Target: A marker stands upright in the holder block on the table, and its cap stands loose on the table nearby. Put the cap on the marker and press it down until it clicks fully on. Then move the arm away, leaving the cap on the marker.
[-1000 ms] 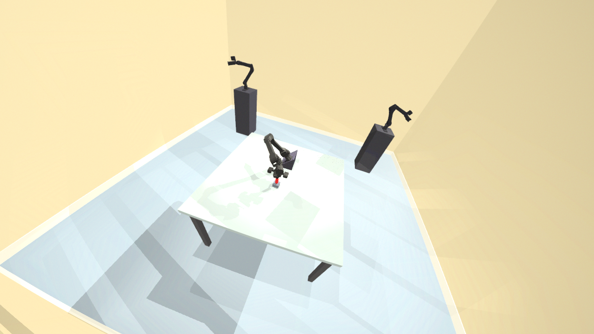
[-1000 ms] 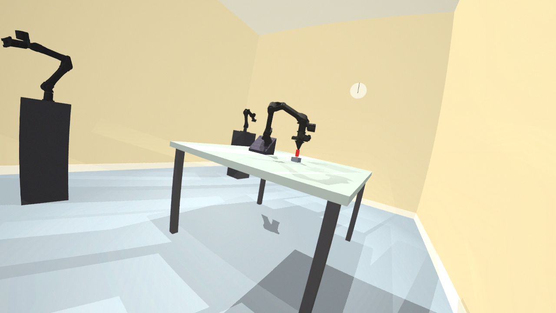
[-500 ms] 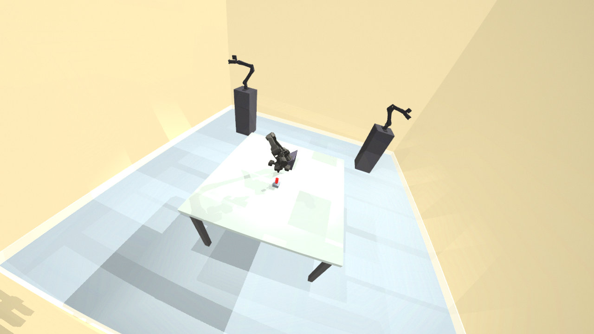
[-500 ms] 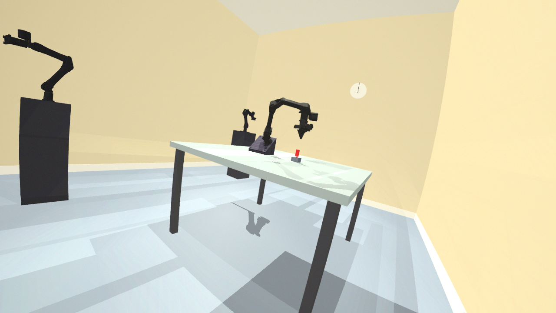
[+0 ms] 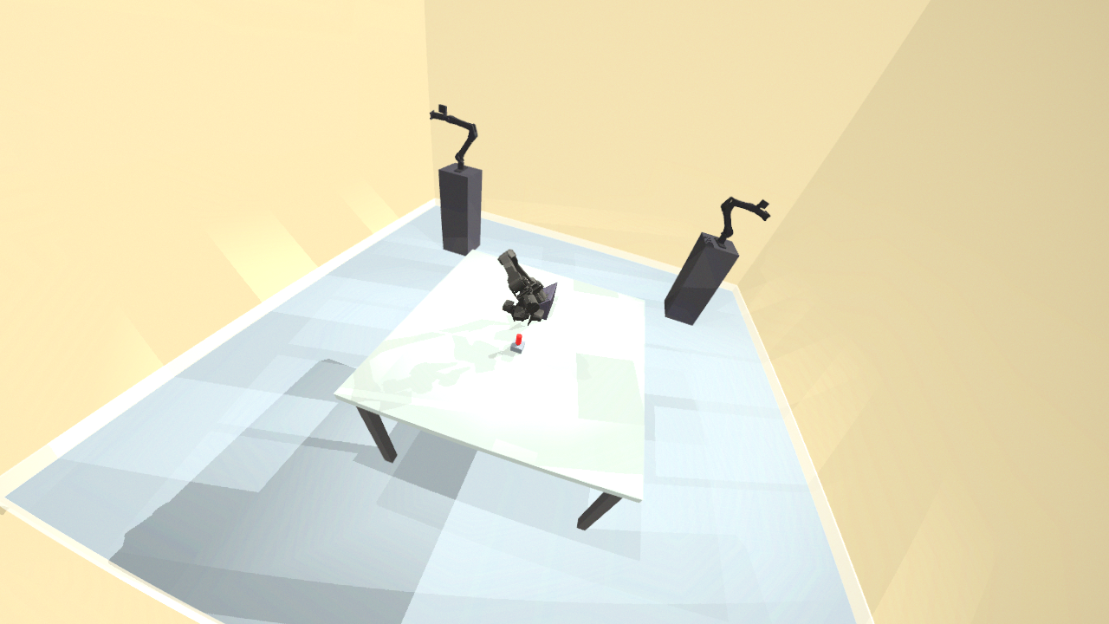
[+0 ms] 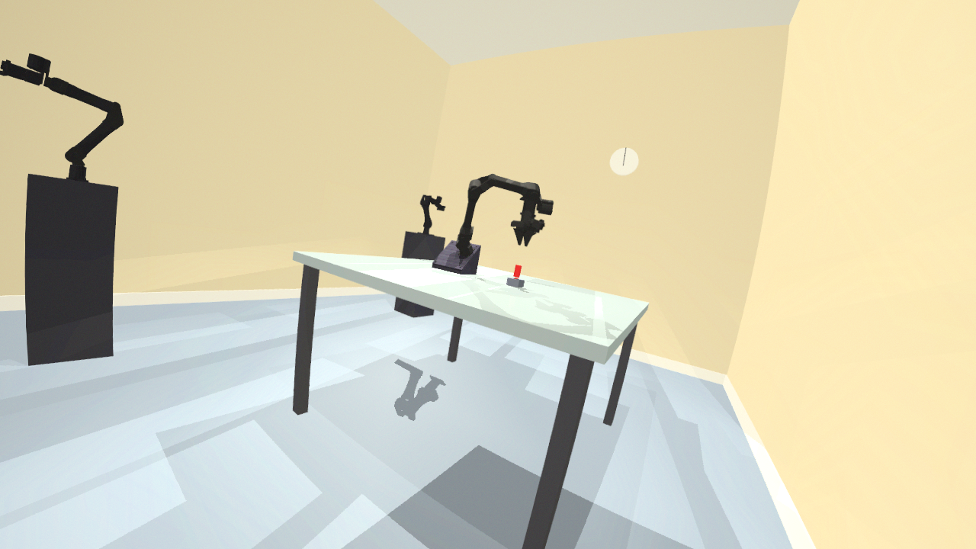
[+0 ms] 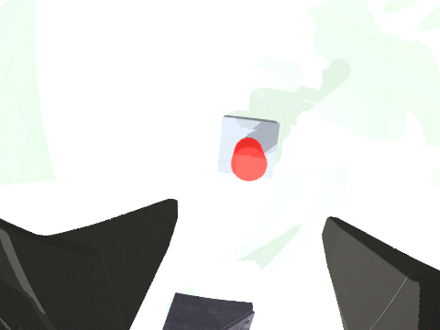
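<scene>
My claw (image 6: 526, 240) is spread wide w/ nothing in it, up high over the table (image 6: 382, 273). The red cap (image 7: 248, 159) sits on the marker in the gray block (image 7: 269, 131), just past the middle of my wrist view, toward 12 o'clock. I think the cap is on, so the job now is to back off. Best way: go straight up & back toward the base, slow, fingers wide, so I don't bump the cap.
</scene>
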{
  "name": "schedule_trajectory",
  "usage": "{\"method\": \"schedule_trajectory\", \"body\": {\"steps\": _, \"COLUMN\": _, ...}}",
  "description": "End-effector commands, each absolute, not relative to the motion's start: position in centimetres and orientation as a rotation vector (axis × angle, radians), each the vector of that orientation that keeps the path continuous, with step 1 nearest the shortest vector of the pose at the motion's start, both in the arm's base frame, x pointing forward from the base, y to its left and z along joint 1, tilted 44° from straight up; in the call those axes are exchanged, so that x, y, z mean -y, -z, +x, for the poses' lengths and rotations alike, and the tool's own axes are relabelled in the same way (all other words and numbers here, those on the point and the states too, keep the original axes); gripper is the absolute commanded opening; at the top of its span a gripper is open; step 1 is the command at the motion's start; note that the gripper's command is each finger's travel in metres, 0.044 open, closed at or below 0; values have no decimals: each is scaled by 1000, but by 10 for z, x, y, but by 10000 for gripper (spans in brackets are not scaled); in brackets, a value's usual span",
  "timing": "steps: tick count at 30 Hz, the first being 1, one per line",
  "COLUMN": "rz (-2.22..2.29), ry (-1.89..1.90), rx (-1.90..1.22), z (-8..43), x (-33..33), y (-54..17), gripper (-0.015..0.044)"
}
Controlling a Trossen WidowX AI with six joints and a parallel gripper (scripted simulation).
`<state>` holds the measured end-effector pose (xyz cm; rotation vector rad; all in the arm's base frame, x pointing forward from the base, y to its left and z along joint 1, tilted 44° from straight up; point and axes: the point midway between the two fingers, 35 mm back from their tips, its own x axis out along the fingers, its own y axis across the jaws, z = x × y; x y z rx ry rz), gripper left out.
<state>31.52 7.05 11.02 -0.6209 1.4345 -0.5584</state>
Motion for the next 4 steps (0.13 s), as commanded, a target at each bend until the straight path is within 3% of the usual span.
{"method": "schedule_trajectory", "body": {"steps": 1, "rz": -614, "ry": 560, "rx": -1435, "z": 315, "x": -71, "y": -110, "gripper": 420}}
{"method": "schedule_trajectory", "body": {"steps": 4, "rz": -614, "ry": 560, "rx": -1435, "z": 315, "x": -71, "y": -110, "gripper": 440}}
